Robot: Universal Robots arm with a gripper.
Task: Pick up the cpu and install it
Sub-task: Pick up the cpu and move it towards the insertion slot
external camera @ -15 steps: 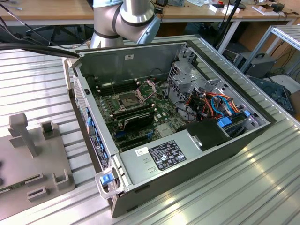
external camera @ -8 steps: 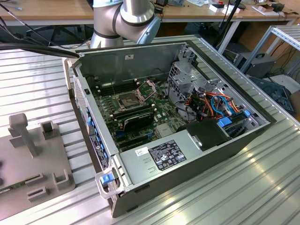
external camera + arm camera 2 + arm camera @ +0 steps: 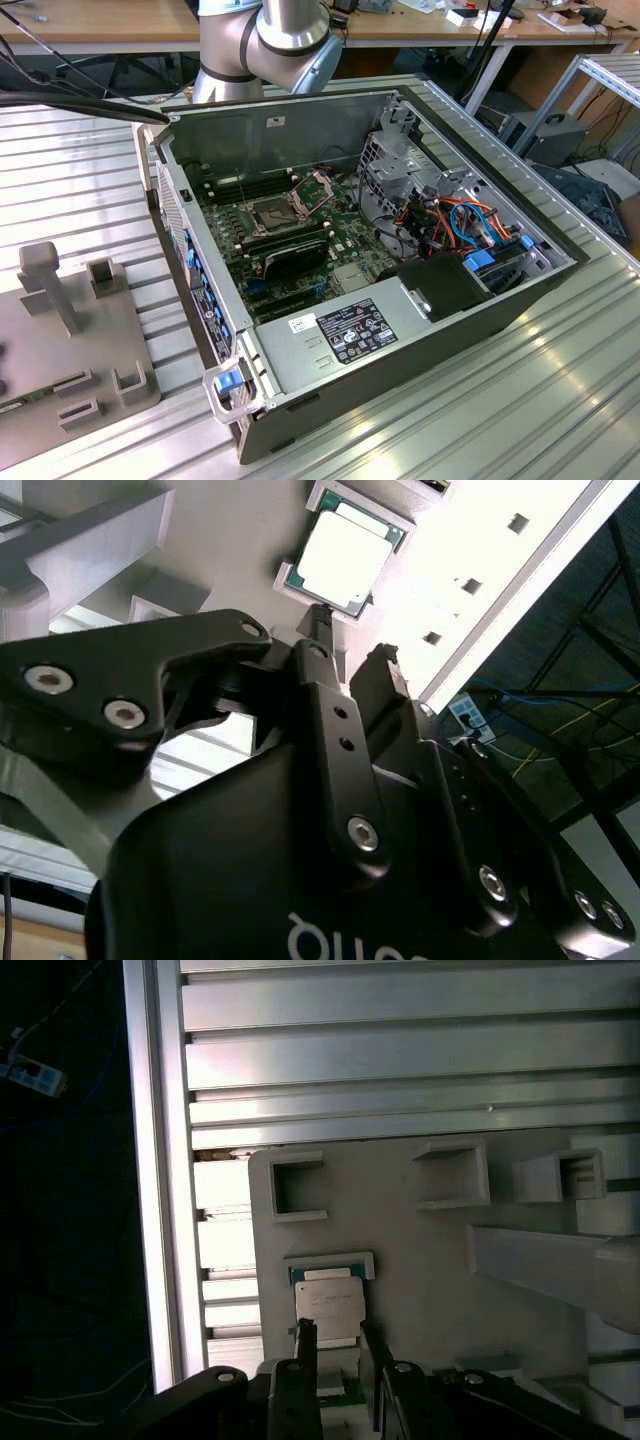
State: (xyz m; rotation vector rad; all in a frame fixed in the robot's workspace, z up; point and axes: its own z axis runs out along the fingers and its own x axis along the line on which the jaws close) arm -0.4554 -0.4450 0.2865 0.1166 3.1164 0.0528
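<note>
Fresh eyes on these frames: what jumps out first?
The open computer case dominates the middle of the exterior view, lying on a slatted metal table with its motherboard exposed. In both wrist views the cpu sits in a nest on a grey fixture plate. The open end effector is close by it.

Spread hand [image 3: 337, 1342] just beside cpu [image 3: 328, 1303]
</note>
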